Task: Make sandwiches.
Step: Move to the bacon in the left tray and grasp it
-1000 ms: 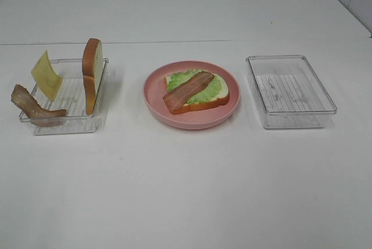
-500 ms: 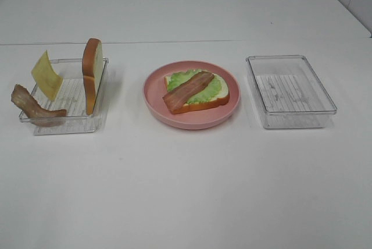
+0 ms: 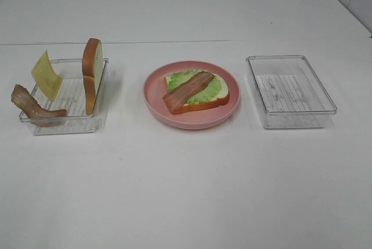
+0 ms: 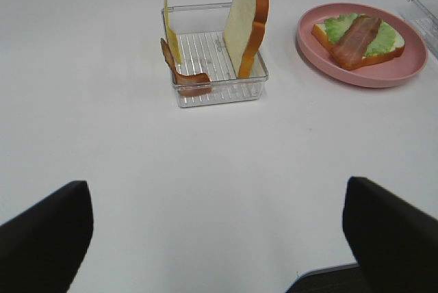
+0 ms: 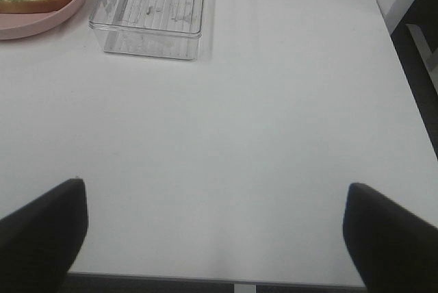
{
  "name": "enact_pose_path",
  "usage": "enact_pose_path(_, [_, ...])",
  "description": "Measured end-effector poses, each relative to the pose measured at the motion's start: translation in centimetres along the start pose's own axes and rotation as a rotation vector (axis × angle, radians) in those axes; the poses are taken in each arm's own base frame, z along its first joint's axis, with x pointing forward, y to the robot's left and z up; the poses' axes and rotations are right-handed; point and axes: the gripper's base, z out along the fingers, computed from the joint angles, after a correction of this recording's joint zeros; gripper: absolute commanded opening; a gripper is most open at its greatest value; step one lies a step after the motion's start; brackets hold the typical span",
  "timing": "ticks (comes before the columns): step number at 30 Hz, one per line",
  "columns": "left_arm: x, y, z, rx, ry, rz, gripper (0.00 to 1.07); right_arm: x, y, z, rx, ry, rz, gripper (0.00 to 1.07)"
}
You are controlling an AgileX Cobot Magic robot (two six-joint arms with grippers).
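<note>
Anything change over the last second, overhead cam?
Nothing visibly changed. The bread slice, cheese and spare bacon strip sit as before at the left tray. The open sandwich stays on the plate, and the right tray is unmoved. The left claw and right claw remain wide open, holding nothing.

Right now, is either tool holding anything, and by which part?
Nothing is held. The left tool and the right tool both stand open and empty, away from the food.

No lettering, label, brand mark or number can be read in any view (the left clear tray (image 3: 70, 125), the right clear tray (image 3: 293, 120), the pink plate (image 3: 192, 123) and the white tabletop (image 3: 186, 191) show only plain surfaces).
</note>
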Motion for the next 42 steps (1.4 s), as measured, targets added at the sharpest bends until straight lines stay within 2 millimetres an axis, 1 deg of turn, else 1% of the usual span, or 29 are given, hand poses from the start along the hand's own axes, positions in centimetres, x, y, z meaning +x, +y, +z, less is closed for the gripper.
enact_pose_path(42, [0.0,0.0,0.0,0.0,0.0,0.0,0.91,0.0,0.0,0.0,0.0,0.0,0.0,0.99])
